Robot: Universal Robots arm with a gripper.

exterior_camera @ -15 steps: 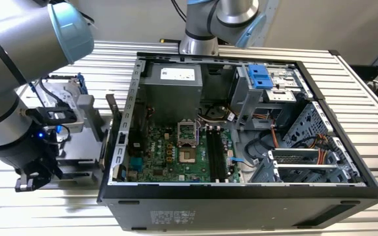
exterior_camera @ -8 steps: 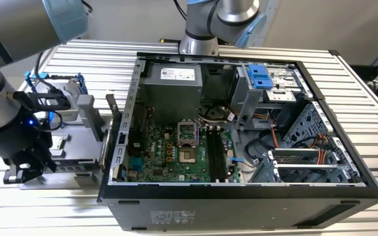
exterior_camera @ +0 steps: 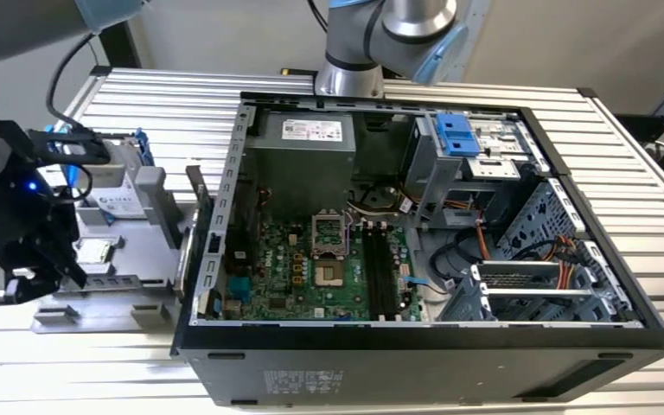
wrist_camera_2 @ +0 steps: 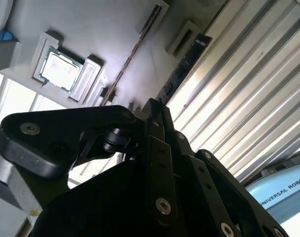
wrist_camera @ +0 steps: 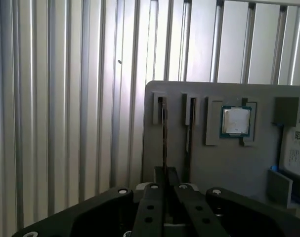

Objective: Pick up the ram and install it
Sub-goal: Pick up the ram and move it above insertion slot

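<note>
The ram (wrist_camera: 163,133) is a thin stick seen edge-on, lifted out of its slot in the grey holder (wrist_camera: 229,168); it appears as a thin line (wrist_camera_2: 132,54) in the second wrist view. My gripper (wrist_camera: 166,170) has its two dark fingers pressed together on the stick's end, and the same grip (wrist_camera_2: 152,106) appears in the second wrist view. In the exterior view the gripper (exterior_camera: 32,277) is low over the holder's near end, at the exterior view's left. A second stick (wrist_camera: 189,133) stands in the neighbouring slot.
A square silver processor (wrist_camera: 235,121) lies in the holder beside the second stick, and a hard drive (exterior_camera: 124,203) sits further back. The open computer case (exterior_camera: 424,337) is at the centre, with motherboard memory slots (exterior_camera: 384,268) exposed. The ribbed metal table (exterior_camera: 32,363) lies all around.
</note>
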